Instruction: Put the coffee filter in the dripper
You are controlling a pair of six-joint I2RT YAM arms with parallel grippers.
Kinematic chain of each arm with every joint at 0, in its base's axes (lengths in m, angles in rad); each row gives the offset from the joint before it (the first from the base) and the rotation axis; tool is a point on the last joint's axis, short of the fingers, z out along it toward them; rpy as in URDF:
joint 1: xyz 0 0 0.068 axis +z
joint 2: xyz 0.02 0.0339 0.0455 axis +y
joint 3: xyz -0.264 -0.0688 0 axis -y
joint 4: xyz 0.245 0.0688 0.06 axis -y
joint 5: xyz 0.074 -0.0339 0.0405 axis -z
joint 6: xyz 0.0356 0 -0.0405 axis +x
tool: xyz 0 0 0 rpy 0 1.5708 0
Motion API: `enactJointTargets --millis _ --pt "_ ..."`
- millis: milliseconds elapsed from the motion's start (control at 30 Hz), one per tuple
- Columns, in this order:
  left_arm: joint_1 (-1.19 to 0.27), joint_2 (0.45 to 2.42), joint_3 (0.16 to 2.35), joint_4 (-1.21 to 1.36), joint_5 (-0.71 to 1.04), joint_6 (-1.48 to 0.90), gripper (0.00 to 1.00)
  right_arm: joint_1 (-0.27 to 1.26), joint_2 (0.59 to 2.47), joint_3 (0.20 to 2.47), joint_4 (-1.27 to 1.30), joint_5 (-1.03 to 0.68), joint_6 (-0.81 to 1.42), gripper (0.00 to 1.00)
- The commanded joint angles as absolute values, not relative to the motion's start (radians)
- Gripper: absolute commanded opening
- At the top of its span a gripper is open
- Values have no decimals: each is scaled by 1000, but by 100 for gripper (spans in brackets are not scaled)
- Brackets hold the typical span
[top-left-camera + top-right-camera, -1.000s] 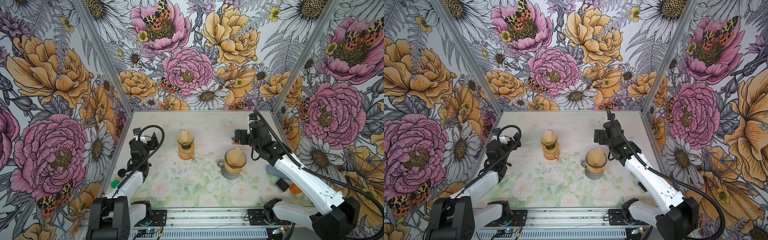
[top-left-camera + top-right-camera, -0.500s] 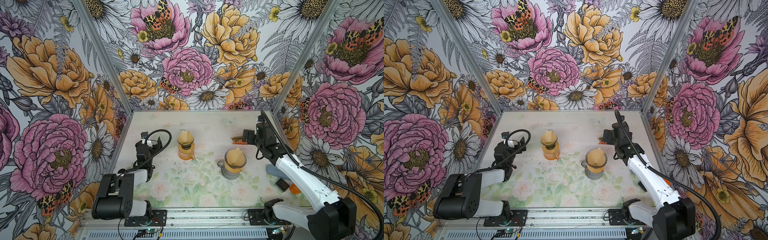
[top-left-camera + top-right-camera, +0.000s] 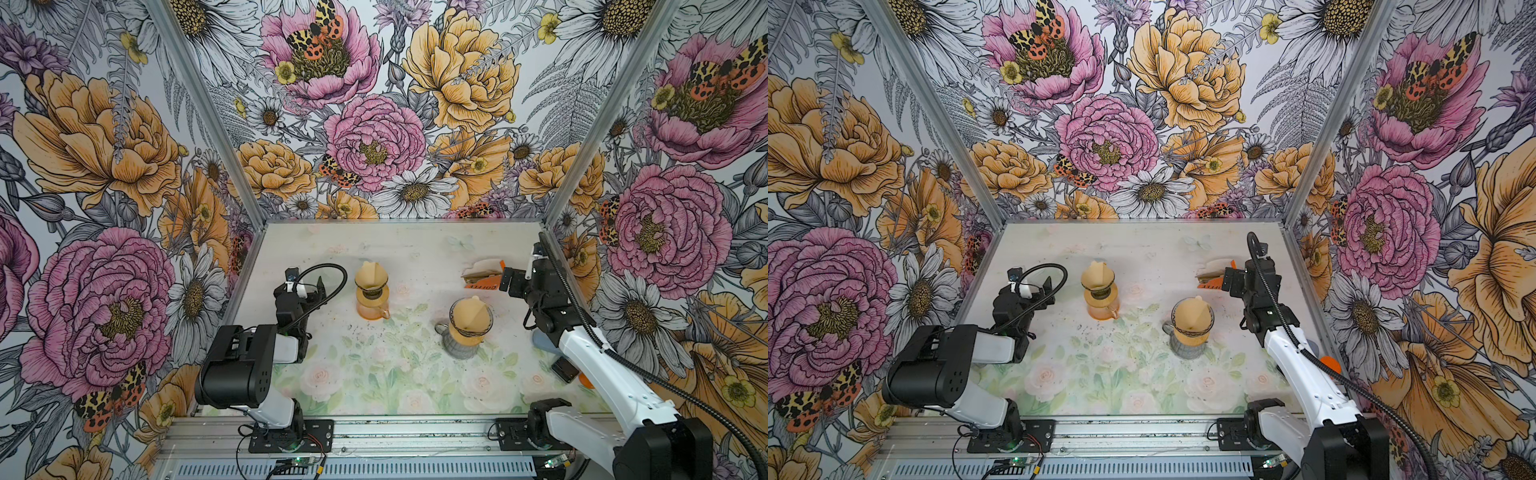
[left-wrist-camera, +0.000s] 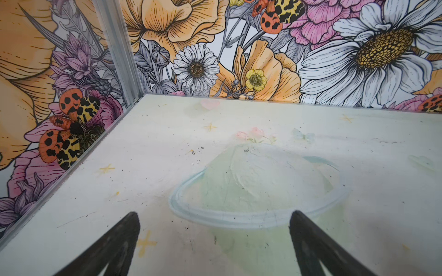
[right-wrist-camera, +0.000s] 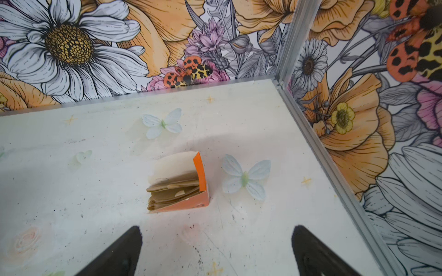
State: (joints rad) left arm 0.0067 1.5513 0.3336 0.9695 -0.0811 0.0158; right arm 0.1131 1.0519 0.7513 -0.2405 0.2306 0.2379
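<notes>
At the far left, the left tool (image 4: 214, 215) hangs over a bare stretch of the surface (image 4: 155, 143). Its jaws are spread wide, and it holds and touches nothing. Right of it in both top views stands an amber pour-over carafe (image 3: 372, 309) with a brown paper cone seated in its mouth. Further right is a dripper (image 3: 469, 330) on a grey mug (image 3: 459, 353), and it too looks lined with paper. Which vessel the task means cannot be told from here. Behind the mug, toward the back wall, an open orange carton (image 5: 189, 203) lies on the surface with a stack of brown coffee filters (image 5: 172, 188) inside. The pale piece behind them is the carton's own inner panel. These sheets are likely very light, thin and limp. They should crease or tear under a hard pinch, and neighbouring sheets may cling and lift together. The exposed edge of the brown filters looks the best place to take hold, pinching shallowly so that one sheet comes away. The carton itself is light and may slide if nudged. At the far right, the right tool (image 5: 216, 229) points at the carton from just beside it. Its jaws are fully spread and clear of both carton and paper, gripping nothing.
</notes>
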Motion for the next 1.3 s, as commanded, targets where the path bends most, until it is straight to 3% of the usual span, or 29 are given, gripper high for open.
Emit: enactJointTargets --millis 0,400,867,1267 --pt "33 1550 381 934 -21 -2 99 96 1033 709 -129 199 203 99" --pt "35 1551 380 937 -21 -3 99 50 1023 483 227 141 122 99" --pt "28 1551 380 934 -31 0 99 -4 1249 411 548 75 95 99" --pt "29 1551 380 934 -32 0 99 -8 1374 415 662 29 70 99"
